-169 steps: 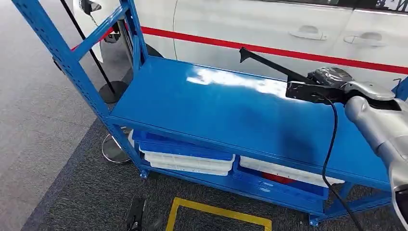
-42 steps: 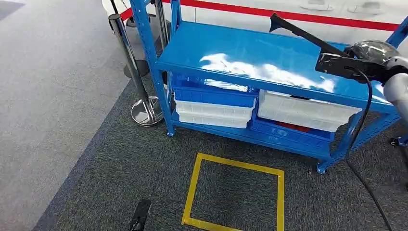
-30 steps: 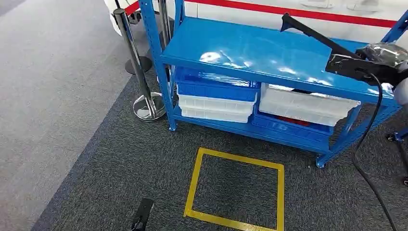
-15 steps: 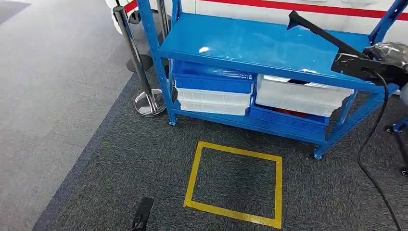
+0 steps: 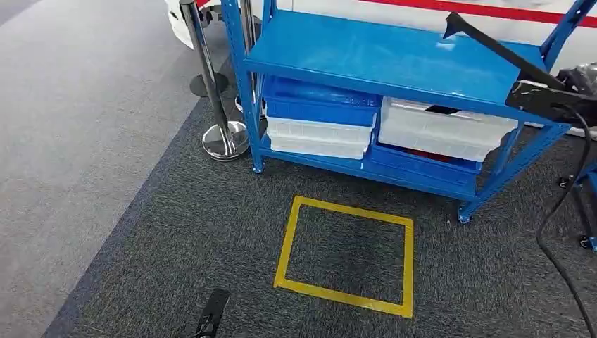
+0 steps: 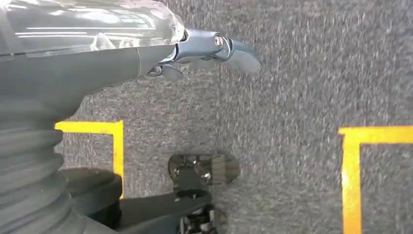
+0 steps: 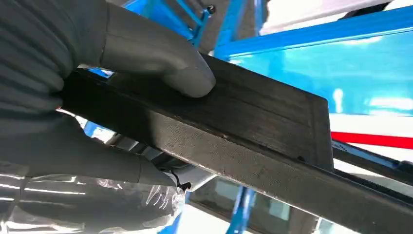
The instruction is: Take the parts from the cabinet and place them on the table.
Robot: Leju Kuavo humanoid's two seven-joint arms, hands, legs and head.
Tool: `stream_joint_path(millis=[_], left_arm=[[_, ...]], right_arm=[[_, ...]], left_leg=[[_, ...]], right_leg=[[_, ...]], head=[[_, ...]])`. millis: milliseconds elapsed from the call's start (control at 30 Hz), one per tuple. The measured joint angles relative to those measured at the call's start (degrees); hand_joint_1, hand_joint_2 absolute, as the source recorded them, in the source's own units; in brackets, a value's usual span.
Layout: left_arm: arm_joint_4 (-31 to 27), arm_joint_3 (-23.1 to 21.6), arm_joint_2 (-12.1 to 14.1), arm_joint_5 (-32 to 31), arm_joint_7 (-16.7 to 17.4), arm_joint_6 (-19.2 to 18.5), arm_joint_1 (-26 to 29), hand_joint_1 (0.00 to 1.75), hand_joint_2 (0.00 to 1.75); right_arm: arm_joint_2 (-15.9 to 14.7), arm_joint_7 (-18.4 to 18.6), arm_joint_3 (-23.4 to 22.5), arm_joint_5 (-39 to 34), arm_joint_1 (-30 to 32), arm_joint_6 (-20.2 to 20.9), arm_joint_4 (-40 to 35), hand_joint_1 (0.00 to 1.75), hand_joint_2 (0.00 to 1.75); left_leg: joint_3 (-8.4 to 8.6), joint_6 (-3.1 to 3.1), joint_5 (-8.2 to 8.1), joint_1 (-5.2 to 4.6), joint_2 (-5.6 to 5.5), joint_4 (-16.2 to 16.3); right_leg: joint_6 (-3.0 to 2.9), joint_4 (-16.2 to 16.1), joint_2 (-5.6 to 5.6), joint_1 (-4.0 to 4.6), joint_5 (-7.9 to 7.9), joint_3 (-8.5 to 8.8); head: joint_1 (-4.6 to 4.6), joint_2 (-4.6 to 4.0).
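A long black part (image 5: 493, 58) with a flared far end is gripped by my right hand (image 5: 579, 79) at the right edge of the head view, and it hangs above the right end of the blue cabinet (image 5: 380, 51). In the right wrist view my thumb (image 7: 163, 61) presses on the part's flat black bar (image 7: 253, 134), with the other fingers wrapped under it. My left hand (image 6: 195, 48) hangs over the grey carpet and holds nothing, its fingers stretched out.
White bins (image 5: 445, 130) and blue bins (image 5: 320, 105) sit on the cabinet's lower shelf. A yellow taped square (image 5: 345, 253) marks the carpet in front. A chrome stanchion (image 5: 211, 77) stands at the cabinet's left. A black cable (image 5: 563, 204) dangles from the part. A white car stands behind.
The whole view has pulled back from the cabinet, so the camera has moved. The black part stays in my right hand, carried along at the right edge.
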Motion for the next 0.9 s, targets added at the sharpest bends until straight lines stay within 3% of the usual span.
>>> stream_joint_path(millis=[33, 133, 167, 200, 233, 300, 333, 367, 400, 467, 500, 533, 567, 633, 667, 700, 733, 833, 867, 900], left_arm=[[0.0, -0.1, -0.1, -0.5, 0.0, 0.0, 0.0, 0.00, 1.75], [0.0, -0.9, -0.1, -1.1, 0.3, -0.1, 0.2, 0.00, 1.75], [0.0, -1.1, -0.1, -1.6, 0.4, 0.0, 0.3, 0.00, 1.75], [0.0, -1.3, -0.1, -1.6, 0.5, 0.1, 0.4, 0.00, 1.75], [0.0, -1.3, -0.1, -1.5, 0.4, 0.3, 0.5, 0.00, 1.75], [0.0, -1.3, -0.1, -1.4, 0.3, 0.6, 0.5, 0.00, 1.75], [0.0, -1.3, -0.1, -1.3, 0.3, 0.7, 0.5, 0.00, 1.75], [0.0, -1.3, 0.0, -1.2, 0.2, 0.7, 0.6, 0.00, 1.75], [0.0, -1.3, 0.0, -1.2, 0.1, 0.7, 0.7, 0.00, 1.75], [0.0, -1.3, 0.0, -1.2, -0.4, 0.7, 0.8, 0.00, 1.75], [0.0, -1.3, 0.0, -1.3, -0.6, 0.7, 0.7, 0.00, 1.75], [0.0, -1.3, 0.2, -1.3, -0.7, 0.7, 0.7, 0.00, 1.75], [0.0, -1.3, 0.1, -1.4, -0.8, 0.7, 0.7, 0.00, 1.75], [0.0, -1.3, 0.1, -1.3, -0.8, 0.7, 0.8, 0.00, 1.75], [0.0, -1.3, 0.0, -1.3, -0.8, 0.7, 0.8, 0.00, 1.75], [0.0, -1.3, 0.0, -1.4, -0.8, 0.7, 0.7, 0.00, 1.75], [0.0, -1.3, -0.1, -1.4, -0.7, 0.7, 0.7, 0.00, 1.75], [0.0, -1.4, -0.4, -1.4, -0.3, 0.6, 0.8, 0.00, 1.75], [0.0, -1.4, -0.4, -1.4, -0.2, 0.6, 0.8, 0.00, 1.75], [0.0, -1.4, -0.4, -1.4, 0.0, 0.6, 0.7, 0.00, 1.75]], right_arm=[[-0.4, -0.1, -0.2, 0.2, 0.2, -0.3, -0.5, 1.75, 1.75], [-2.2, -0.3, -0.5, 0.4, 1.3, -0.8, -1.4, 1.75, 1.75], [-2.7, -0.3, -0.7, 0.5, 1.7, -0.8, -1.9, 1.75, 1.75], [-3.0, -0.3, -0.9, 0.5, 1.8, -0.8, -2.4, 1.75, 1.75], [-3.3, -0.3, -1.2, 0.5, 1.9, -0.8, -2.7, 1.75, 1.75], [-3.8, -0.2, -1.6, 0.5, 1.9, -0.8, -3.4, 1.75, 1.75], [-4.0, -0.3, -1.7, 0.5, 2.0, -0.8, -3.6, 1.75, 1.75], [-4.2, -0.3, -1.8, 0.5, 2.1, -0.8, -3.8, 1.75, 1.75], [-4.3, -0.2, -2.1, 0.5, 2.3, -0.8, -4.0, 1.75, 1.75], [-4.8, -0.1, -2.6, 0.5, 2.4, -0.9, -4.3, 1.75, 1.75], [-5.0, 0.0, -2.9, 0.4, 2.4, -1.0, -4.5, 1.75, 1.75], [-5.5, 0.0, -3.2, 0.4, 2.4, -1.4, -4.7, 1.75, 1.75], [-5.7, 0.0, -3.4, 0.3, 2.5, -1.7, -4.9, 1.75, 1.75], [-6.2, 0.0, -3.9, 0.3, 2.6, -1.7, -5.3, 1.75, 1.75], [-6.6, 0.0, -4.1, 0.4, 2.7, -1.7, -5.5, 1.75, 1.75], [-6.8, 0.0, -4.3, 0.4, 2.7, -1.7, -5.7, 1.75, 1.75], [-7.0, 0.2, -4.5, 0.5, 2.5, -1.7, -5.7, 1.75, 1.75], [-7.3, 0.8, -4.7, 0.8, 2.5, -1.6, -5.8, 1.75, 1.75], [-7.3, 0.9, -4.7, 0.9, 2.5, -1.5, -5.8, 1.75, 1.75], [-7.3, 0.9, -4.7, 0.9, 2.5, -1.4, -5.8, 1.75, 1.75]], left_leg=[[-0.39, -0.42, 0.28, -0.25, -0.02, 0.2], [-0.59, -1.43, 1.41, -0.23, -0.25, -0.1], [-1.02, -1.75, 1.41, -0.33, -0.36, 0.0], [-1.79, -1.91, -0.58, -0.19, -0.36, 1.2], [-2.81, -2.04, -3.84, -0.15, -0.31, 4.4], [-5.57, -2.37, -9.48, -0.06, -0.28, 13.9], [-6.32, -2.42, -10.55, -0.06, -0.28, 17.5], [-6.06, -2.33, -9.99, -0.07, -0.28, 18.9], [-4.59, -2.11, -8.46, -0.09, -0.28, 17.6], [1.92, -1.11, -5.12, -0.42, -0.31, 8.1], [5.53, -0.13, -5.27, -0.65, -0.32, 2.6], [7.44, 0.04, -6.60, -0.69, -0.18, -0.2], [7.07, -0.19, -6.18, -0.90, -0.28, -0.2], [6.80, 0.29, -5.72, -1.22, -0.28, -0.5], [6.83, 0.61, -4.80, -0.72, -0.12, -1.6], [6.95, 0.76, -3.94, -0.51, 0.45, -2.2], [6.61, 1.23, -3.39, -0.44, 0.59, -2.7], [5.60, 1.19, -2.91, -0.45, 1.65, -2.5], [5.31, 1.13, -2.84, -0.44, 2.08, -2.3], [5.04, 1.10, -2.83, -0.39, 2.57, -2.0]], right_leg=[[-1.02, -0.4, 0.27, 0.77, 0.29, 0.41], [-2.30, -0.5, 0.15, 0.89, 0.89, -0.31], [-3.07, -1.0, -0.14, 0.19, 1.57, -0.50], [-3.58, -1.0, -0.30, 0.35, 2.09, -1.00], [-4.07, -1.0, -0.35, 0.38, 2.59, -1.65], [-4.24, -1.0, -0.29, 0.59, 3.41, -2.95], [-4.26, -1.0, -0.21, 0.70, 3.86, -3.51], [-4.24, -1.0, -0.07, 0.81, 4.29, -4.01], [-4.19, -1.0, 0.07, 0.93, 4.68, -4.42], [-4.02, -0.9, 0.19, 1.31, 5.40, -5.04], [-3.92, -0.9, 0.15, 1.26, 5.66, -5.11], [-3.52, -1.0, 0.13, 1.50, 5.96, -5.34], [-3.01, -1.1, -0.04, 1.26, 6.30, -5.29], [-2.27, -1.5, -0.01, 0.97, 7.05, -5.31], [-1.78, -1.9, 0.15, 1.47, 7.51, -5.35], [-1.77, -1.2, 0.24, 1.00, 6.46, -6.00], [-1.58, 1.3, 0.17, 0.98, 4.07, -7.14], [-0.62, 14.1, 0.20, 0.69, -1.95, -12.05], [-0.43, 15.3, 0.14, 0.58, -2.04, -12.22], [-0.29, 13.8, -0.01, 0.46, -1.04, -11.09]], head=[[-0.02, 0.02], [-0.02, 0.02], [0.02, 0.00], [0.02, 0.00], [-0.02, 0.00], [0.00, 0.00], [0.00, 0.00], [0.00, 0.00], [0.00, 0.00], [0.00, 0.00], [0.00, 0.02], [0.00, 0.00], [-0.02, 0.02], [0.04, 0.00], [0.02, 0.02], [0.02, 0.00], [0.04, 0.00], [0.02, 0.00], [0.02, 0.00], [0.02, 0.00]])
